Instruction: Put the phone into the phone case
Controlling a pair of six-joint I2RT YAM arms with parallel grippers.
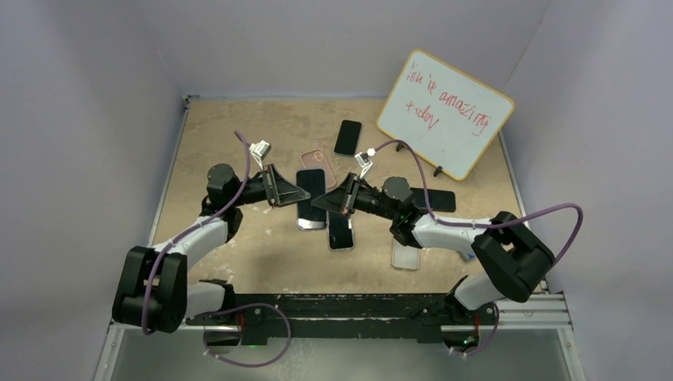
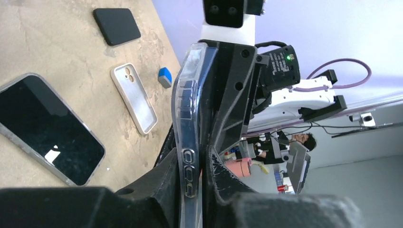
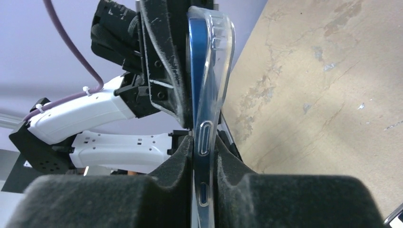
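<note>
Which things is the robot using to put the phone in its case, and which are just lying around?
In use: left gripper, right gripper, clear case, blue phone.
Lying about: whiteboard, pink case, empty white case, spare phone, small blue block.

Lower end of the phone case (image 2: 189, 142) between the jaws, beyond the picture's bottom edge

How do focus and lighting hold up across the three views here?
Top external: evenly lit, sharp, soft shadows on the table. Left wrist: clear case crisp, left fingers blurred. Right wrist: right fingers blurred, table sharp.
</note>
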